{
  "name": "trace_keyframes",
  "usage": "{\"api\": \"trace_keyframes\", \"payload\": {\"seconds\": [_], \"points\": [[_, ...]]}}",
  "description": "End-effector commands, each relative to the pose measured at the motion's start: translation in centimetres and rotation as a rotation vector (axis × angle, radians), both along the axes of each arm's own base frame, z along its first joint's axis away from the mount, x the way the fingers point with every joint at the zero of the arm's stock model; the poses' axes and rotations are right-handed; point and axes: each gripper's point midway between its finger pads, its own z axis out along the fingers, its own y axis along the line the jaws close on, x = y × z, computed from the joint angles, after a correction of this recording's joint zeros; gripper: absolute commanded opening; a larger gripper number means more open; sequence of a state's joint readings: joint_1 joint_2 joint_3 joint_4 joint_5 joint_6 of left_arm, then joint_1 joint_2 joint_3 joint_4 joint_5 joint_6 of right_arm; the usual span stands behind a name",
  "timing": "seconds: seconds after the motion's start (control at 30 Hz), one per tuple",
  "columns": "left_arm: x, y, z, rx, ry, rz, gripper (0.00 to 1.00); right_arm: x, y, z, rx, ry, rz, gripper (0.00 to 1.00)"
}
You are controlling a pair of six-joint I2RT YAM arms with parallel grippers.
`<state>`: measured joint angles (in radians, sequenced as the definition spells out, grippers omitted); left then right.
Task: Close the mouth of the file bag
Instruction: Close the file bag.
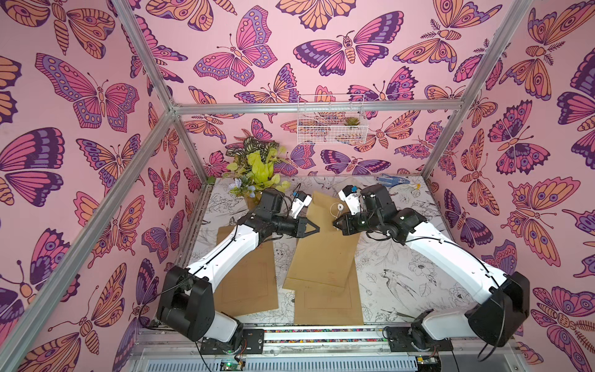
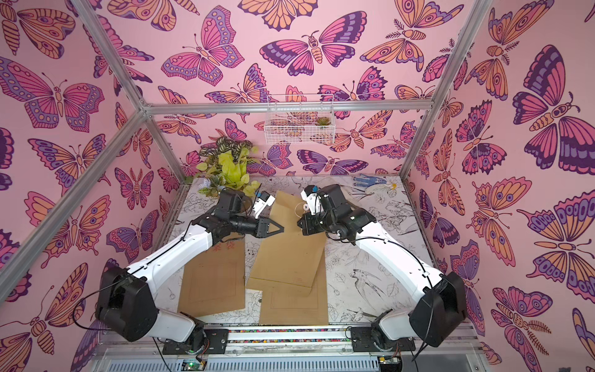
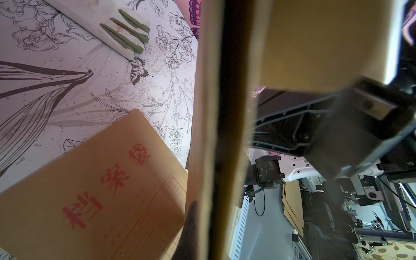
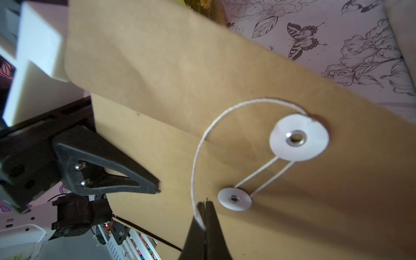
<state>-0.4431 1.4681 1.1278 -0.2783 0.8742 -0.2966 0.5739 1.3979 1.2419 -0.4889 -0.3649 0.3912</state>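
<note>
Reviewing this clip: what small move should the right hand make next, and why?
Probably sweep the right hand around the small white disc for another turn, keeping tension. It pinches the thin white string, which loops slack from the large white disc on the flap of the brown paper file bag; two strands already join the discs. The left hand seems to steady the bag's edge.

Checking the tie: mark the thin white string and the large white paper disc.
thin white string (image 4: 263,99): right wrist view, top of its loop.
large white paper disc (image 4: 296,137): right wrist view, its metal eyelet.
</note>
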Motion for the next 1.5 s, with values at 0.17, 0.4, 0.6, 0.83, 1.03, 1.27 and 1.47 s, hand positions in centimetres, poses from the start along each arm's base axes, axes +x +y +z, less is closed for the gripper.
{"api": "trace_keyframes", "payload": {"seconds": [0.17,0.4,0.6,0.83,1.03,1.27,1.47], "points": [[0.4,0.0,2.5,-0.042,-0.072,0.004,0.0,0.5,0.2,0.9,0.125,0.025,-0.006,0.0],[0.7,0.4,3.0,-0.046,-0.084,0.019,0.0,0.4,-0.5,-0.1,0.134,0.066,-0.015,0.0],[1.0,0.6,4.0,-0.061,-0.095,0.025,0.0,0.2,-0.8,-1.2,0.117,0.083,-0.022,0.0],[0.9,0.5,4.8,-0.077,-0.102,0.017,0.0,0.5,-1.5,-2.0,0.09,0.089,-0.042,0.0],[0.5,0.7,5.2,-0.094,-0.095,0.003,0.0,1.2,-3.2,-2.3,0.073,0.081,-0.085,0.0],[0.1,0.9,5.2,-0.092,-0.093,-0.004,0.0,2.0,-5.3,-2.2,0.043,0.073,-0.145,0.0],[0.2,1.2,5.1,-0.084,-0.093,0.004,0.0,1.8,-5.6,-0.6,0.041,0.047,-0.134,0.0]]}}
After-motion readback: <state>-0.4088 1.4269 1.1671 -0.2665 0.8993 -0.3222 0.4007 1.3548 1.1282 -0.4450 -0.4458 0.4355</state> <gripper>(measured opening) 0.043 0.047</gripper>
